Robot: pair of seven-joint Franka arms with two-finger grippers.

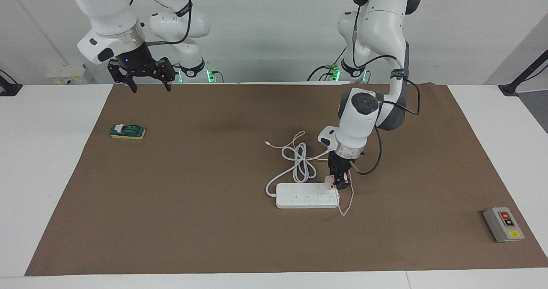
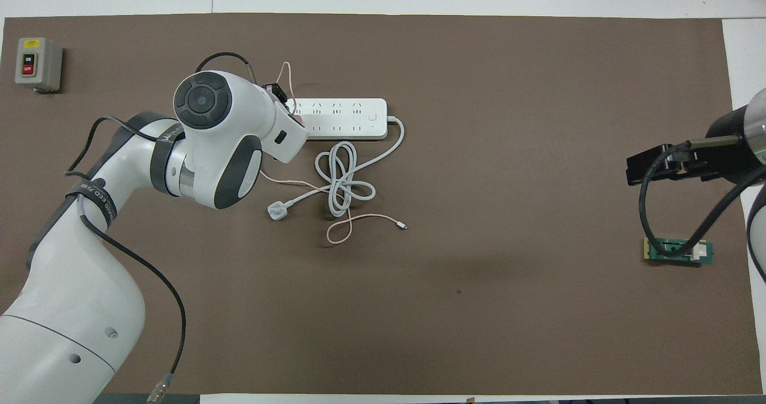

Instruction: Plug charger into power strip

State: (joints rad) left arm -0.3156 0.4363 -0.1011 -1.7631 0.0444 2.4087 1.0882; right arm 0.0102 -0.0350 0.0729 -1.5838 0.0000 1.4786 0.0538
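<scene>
A brown mat (image 1: 171, 220) covers your white table (image 1: 43, 152). On it the power strip (image 1: 306, 196) lies flat, its thick white cord (image 1: 299, 162) coiled on the side nearer the robots. Your left gripper (image 1: 338, 185) stands over the strip's end toward the left arm's end of the table, clamped on the charger (image 1: 329, 181), which sits at that end's socket row. The pink cable (image 1: 346, 205) loops beside it. Your right gripper (image 1: 147, 85) waits raised, its 2 fingers apart.

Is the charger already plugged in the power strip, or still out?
Cannot tell. The left gripper holds the charger at the power strip's end toward the left arm, but whether it is seated does not show.
</scene>
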